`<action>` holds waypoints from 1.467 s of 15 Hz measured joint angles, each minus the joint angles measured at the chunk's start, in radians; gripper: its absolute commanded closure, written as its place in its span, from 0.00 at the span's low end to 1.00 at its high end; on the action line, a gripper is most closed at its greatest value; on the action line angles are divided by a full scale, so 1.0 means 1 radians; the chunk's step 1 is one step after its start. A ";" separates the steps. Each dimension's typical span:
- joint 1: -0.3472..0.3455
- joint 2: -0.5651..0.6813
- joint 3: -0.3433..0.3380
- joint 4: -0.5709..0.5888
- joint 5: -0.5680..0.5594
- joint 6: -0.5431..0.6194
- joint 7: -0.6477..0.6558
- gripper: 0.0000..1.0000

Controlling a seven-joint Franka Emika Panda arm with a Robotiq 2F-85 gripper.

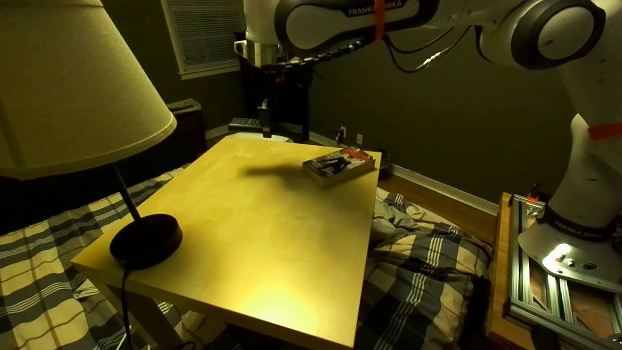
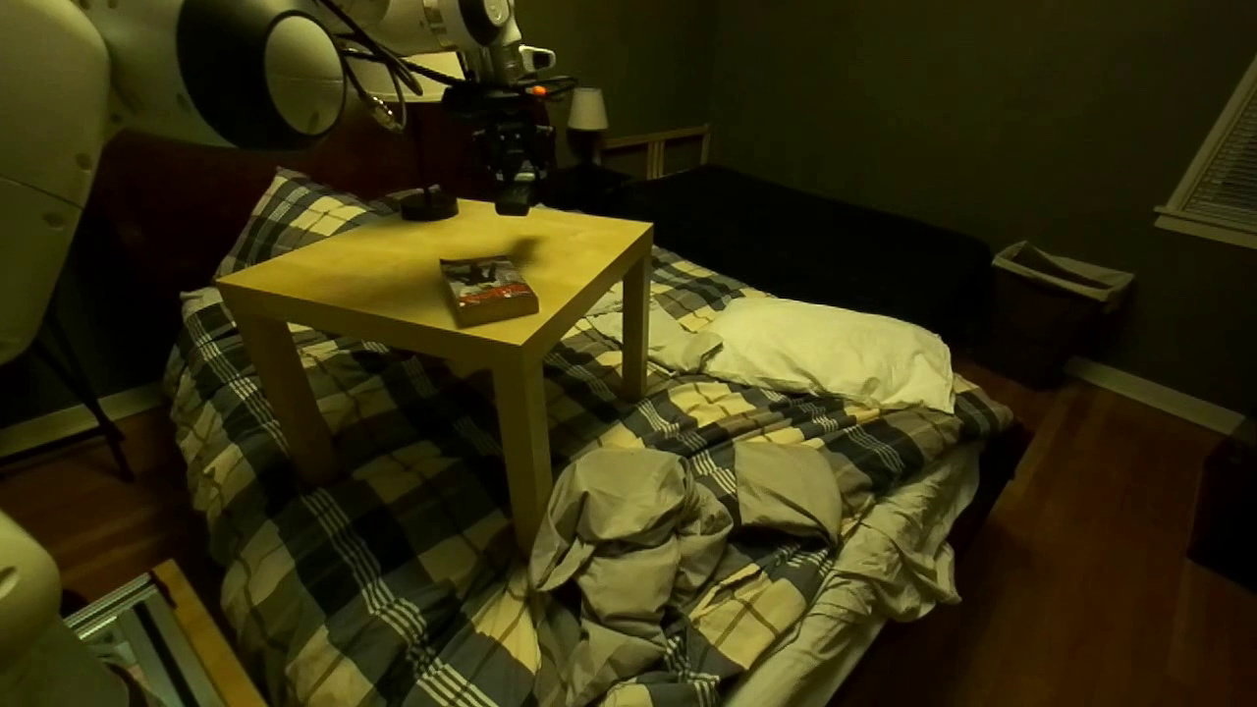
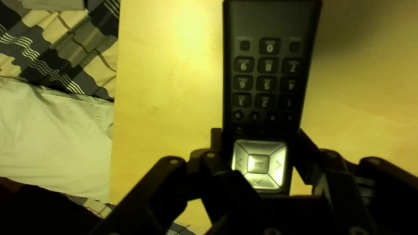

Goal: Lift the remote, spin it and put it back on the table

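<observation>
Remote (image 3: 266, 94) between end effector (image 3: 261, 145) fingertips (image 3: 307, 156)

Remote (image 3: 266, 98) partly hidden by the jaws, lampshade (image 1: 73, 92) cut off by an exterior view's left edge

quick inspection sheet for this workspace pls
Surface: square yellow wooden table, standing on a blue-and-cream plaid bed
Job's things: slim black bar-shaped remote with numbered keys, raised off the table
Clutter: thick grey-and-red paperback book and cream-shaded lamp with round black base, both on the table
Gripper: black two-finger gripper, closed on the remote's sides
Cables: black cables hanging under the white robot arm; black lamp cord over the table's edge
Surroundings: soft white pillow on the bed
</observation>
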 measured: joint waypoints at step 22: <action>0.016 0.002 -0.075 -0.005 0.122 0.128 0.573 0.47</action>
